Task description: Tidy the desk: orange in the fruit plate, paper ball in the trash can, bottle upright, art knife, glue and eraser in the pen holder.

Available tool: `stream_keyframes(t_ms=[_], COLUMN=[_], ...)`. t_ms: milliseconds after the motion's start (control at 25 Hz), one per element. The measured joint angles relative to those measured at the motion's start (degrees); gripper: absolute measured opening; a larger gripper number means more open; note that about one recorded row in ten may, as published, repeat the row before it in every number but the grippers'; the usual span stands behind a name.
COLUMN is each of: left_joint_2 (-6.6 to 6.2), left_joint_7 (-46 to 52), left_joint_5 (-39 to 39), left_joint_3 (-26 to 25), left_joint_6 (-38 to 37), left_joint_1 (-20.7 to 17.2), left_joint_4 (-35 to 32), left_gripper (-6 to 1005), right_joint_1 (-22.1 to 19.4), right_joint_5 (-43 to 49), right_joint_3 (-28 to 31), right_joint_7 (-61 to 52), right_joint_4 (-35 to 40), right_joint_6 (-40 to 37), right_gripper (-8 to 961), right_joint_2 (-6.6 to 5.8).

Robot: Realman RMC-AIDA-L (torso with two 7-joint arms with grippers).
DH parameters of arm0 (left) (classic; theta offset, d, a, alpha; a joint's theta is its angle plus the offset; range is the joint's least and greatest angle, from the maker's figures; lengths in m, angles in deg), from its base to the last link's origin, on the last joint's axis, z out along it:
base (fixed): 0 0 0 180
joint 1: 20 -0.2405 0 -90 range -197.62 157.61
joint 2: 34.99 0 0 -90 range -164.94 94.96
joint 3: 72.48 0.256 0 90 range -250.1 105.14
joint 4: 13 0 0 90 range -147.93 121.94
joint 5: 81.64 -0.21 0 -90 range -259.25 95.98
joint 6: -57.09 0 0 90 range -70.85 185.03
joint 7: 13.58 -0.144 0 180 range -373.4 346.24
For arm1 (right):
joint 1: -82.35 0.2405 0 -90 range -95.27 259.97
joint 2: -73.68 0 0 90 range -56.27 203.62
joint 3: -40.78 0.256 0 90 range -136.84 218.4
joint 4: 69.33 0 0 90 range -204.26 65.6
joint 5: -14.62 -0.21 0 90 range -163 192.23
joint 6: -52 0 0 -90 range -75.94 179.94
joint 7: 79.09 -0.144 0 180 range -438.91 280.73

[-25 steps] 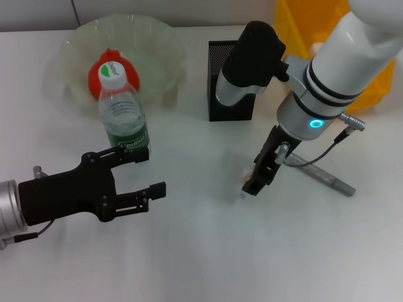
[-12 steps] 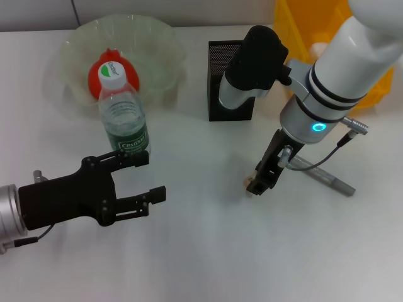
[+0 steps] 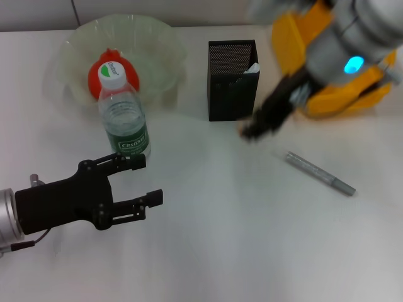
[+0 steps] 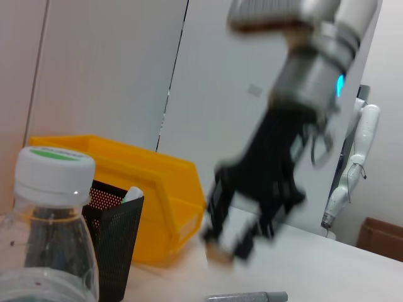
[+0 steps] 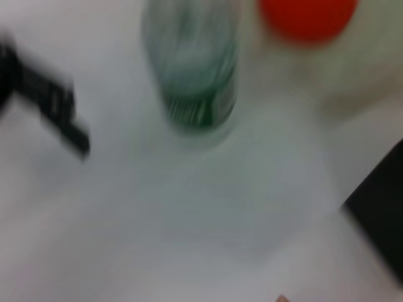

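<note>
My right gripper (image 3: 255, 128) is raised above the table in front of the black mesh pen holder (image 3: 232, 82), shut on the beige eraser (image 4: 218, 254). A white-tipped stick (image 3: 252, 68), likely the glue, stands in the holder. The grey art knife (image 3: 320, 173) lies on the table to the right. The bottle (image 3: 123, 116) stands upright before the pale-green fruit plate (image 3: 157, 38), which holds the orange (image 3: 101, 70). My left gripper (image 3: 150, 178) is open and empty, just in front of the bottle. The yellow trash can (image 3: 289, 38) is partly behind my right arm. The paper ball is out of view.
The right wrist view shows the bottle (image 5: 195, 63), the orange (image 5: 308, 16) and my left gripper (image 5: 50, 107) to the left of the bottle. The left wrist view shows the bottle cap (image 4: 53, 167), the pen holder (image 4: 113, 233) and the yellow bin (image 4: 157, 195).
My right gripper has lifted off the table with the eraser and swung up and back toward the pen holder, uncovering the art knife. The left gripper has barely moved.
</note>
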Motion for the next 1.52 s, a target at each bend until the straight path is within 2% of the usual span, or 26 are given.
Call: stream_keyframes(t_ms=[120,240,400,560,640,880,1000,1160,1360,1520], left_joint_2=[-0.08,-0.06,0.16,0.25,0.30,0.50,0.50,0.50,0.64,0.66], left_joint_7=[-0.1,-0.2,-0.3,-0.3,-0.3,-0.4,-0.4,-0.4,-0.4,-0.4], left_joint_5=[0.0,0.0,0.0,0.0,0.0,0.0,0.0,0.1,0.2,0.4], left_joint_3=[0.0,0.0,0.0,-0.1,-0.1,0.0,-0.1,-0.1,-0.2,-0.3], left_joint_6=[-0.1,-0.1,0.1,0.0,-0.1,-0.1,-0.2,-0.2,-0.1,0.0], left_joint_1=[-0.1,-0.1,-0.1,-0.1,-0.1,-0.1,-0.1,0.0,0.2,0.5], left_joint_4=[0.0,0.0,0.0,0.0,0.0,0.0,0.0,0.0,0.0,0.0], left_gripper=[802,802,802,802,802,802,802,802,802,802], right_joint_1=[-0.2,0.6,1.6,1.8,1.3,-2.3,-4.4,-5.7,-8.8,-10.5], right_joint_5=[0.9,2.4,3.5,3.2,2.8,1.9,1.2,2.7,4.4,4.6], right_joint_3=[7.5,10.6,10.6,9.9,9.6,9.7,9.9,10.0,8.0,5.6], right_joint_7=[0.5,1.0,2.2,4.1,4.2,5.2,6.4,8.4,10.4,11.0], right_joint_4=[5.8,4.9,-0.7,-2.9,-2.6,3.7,8.2,9.2,5.5,2.4], right_joint_6=[-0.2,4.3,11.7,14.4,14.6,10.3,2.9,-7.0,-6.9,-2.8], right_gripper=[430,428,424,421,459,594,684,683,681,679], right_joint_2=[-0.07,-0.14,-0.04,0.23,0.23,0.13,0.21,0.22,0.34,0.32])
